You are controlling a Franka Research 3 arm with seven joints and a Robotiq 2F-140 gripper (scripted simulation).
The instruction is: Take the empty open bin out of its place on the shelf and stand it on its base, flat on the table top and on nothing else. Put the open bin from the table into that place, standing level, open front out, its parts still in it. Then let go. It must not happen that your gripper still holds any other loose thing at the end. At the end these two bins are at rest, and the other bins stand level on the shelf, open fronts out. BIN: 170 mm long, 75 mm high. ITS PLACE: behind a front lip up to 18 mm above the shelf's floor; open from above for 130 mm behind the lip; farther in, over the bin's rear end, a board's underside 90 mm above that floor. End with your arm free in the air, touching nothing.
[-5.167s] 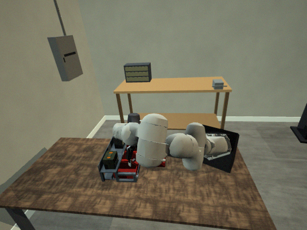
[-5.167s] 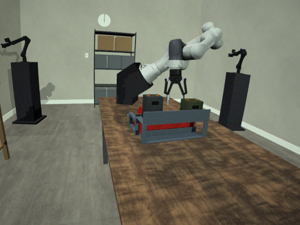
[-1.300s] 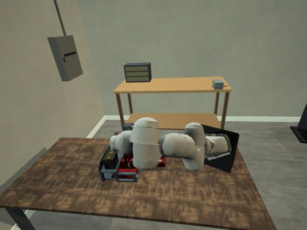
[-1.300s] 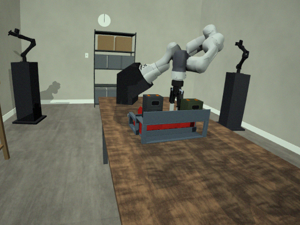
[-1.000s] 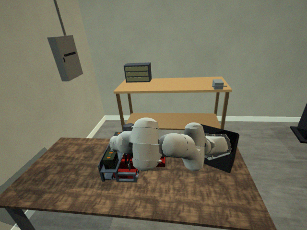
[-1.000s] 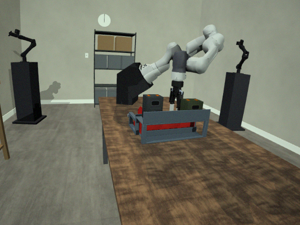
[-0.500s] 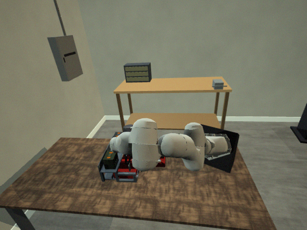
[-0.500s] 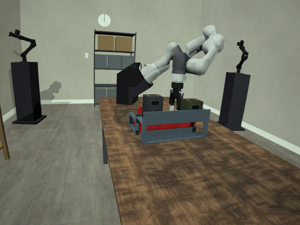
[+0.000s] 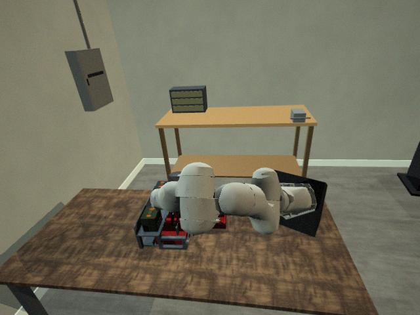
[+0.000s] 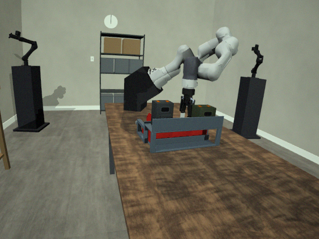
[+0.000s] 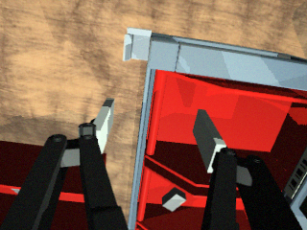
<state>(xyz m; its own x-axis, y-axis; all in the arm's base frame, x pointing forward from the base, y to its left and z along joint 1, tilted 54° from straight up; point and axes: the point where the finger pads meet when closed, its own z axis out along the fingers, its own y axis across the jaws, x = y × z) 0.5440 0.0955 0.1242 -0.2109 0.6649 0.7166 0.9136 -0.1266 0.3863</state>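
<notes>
No brand, label or legible writing is seen. A grey shelf [image 10: 183, 122] is carried on the wooden table [image 10: 206, 192]. A red bin [image 11: 216, 120] is seated in it; its long axis cannot be told. The pincer [image 11: 158, 134], half spread and holding nothing, is hung astride the shelf's side wall, one fingertip [image 11: 207, 136] inside the bin.
</notes>
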